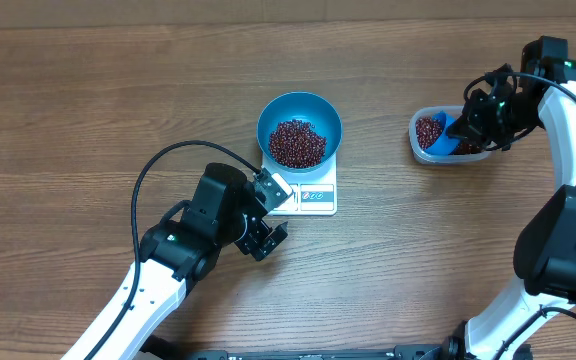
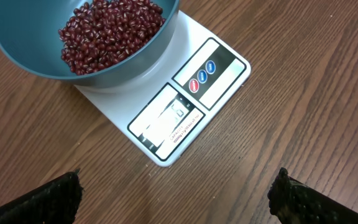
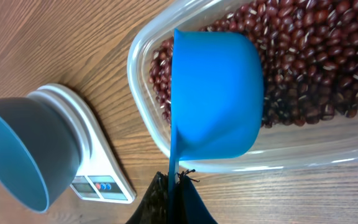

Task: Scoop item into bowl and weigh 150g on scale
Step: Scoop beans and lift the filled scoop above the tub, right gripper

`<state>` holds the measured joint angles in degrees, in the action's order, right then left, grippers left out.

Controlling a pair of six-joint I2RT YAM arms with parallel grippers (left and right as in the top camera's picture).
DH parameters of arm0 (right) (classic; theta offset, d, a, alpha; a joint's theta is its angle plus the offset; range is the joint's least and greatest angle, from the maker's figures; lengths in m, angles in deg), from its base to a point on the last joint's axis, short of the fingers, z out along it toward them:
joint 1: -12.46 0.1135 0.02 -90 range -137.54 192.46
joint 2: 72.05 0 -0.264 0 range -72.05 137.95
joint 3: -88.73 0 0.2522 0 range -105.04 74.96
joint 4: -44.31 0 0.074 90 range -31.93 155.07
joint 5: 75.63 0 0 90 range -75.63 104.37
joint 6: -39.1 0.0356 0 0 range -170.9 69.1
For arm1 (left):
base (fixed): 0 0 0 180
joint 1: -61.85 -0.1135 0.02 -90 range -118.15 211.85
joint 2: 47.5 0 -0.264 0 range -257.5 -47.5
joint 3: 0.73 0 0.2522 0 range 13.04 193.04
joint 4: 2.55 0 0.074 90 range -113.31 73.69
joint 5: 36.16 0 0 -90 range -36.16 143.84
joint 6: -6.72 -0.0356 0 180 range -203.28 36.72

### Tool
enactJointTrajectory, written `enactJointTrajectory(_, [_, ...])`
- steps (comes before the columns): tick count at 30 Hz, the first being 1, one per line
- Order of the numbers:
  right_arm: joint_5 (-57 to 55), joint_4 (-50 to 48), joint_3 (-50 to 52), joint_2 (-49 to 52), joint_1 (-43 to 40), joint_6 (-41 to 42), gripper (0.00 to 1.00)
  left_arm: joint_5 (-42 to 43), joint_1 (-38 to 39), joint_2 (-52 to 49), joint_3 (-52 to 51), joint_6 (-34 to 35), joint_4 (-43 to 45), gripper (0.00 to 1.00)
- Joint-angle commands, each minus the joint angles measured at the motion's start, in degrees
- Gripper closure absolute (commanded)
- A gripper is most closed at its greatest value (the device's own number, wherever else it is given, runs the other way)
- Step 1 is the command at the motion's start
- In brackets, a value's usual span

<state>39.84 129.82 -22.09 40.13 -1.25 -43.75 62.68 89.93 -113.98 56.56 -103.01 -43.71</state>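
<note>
Counter (image 1: 88, 100): brown wood grain. It carries everything I'm working with, and both arms come in from the near edge.
Scale (image 1: 313, 196): white, sitting mid-counter with its display edge toward me. I can't read the digits from the left wrist view.
Bowl (image 1: 299, 100): blue and upright, standing on the scale's platform.
Beans (image 1: 297, 143): a red-brown heap covers the bowl's floor, well below the rim.
Tub (image 1: 415, 128): clear plastic, well apart from the scale on my right side. It holds more beans.
Scoop (image 3: 216, 99): blue, with its cup over the tub's beans and its handle running back to the claw. I can't tell if it's loaded.
Right claw (image 3: 174, 194): pressed together, pinching the scoop handle.
Left claw (image 2: 176, 190): spread wide and holding nothing. It hovers just beside the scale's display edge.
Key relation: the bowl lies to the left of my right claw, across a bare stretch of counter. The right arm alone has the scoop, so I judge any carry runs leftward to the bowl's rim.
</note>
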Motion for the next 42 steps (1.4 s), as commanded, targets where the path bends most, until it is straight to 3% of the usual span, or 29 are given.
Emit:
enactJointTrajectory(1, [2.7, 0.5, 0.3, 0.2, -1.5, -1.7, 0.96, 0.9, -0.3, 0.6, -0.3, -0.9, 0.2, 0.00])
enactJointTrajectory(42, [3.4, 4.8, 0.2, 0.1, -7.1, -1.2, 0.96, 0.9, -0.3, 0.6, -0.3, -0.9, 0.2, 0.00])
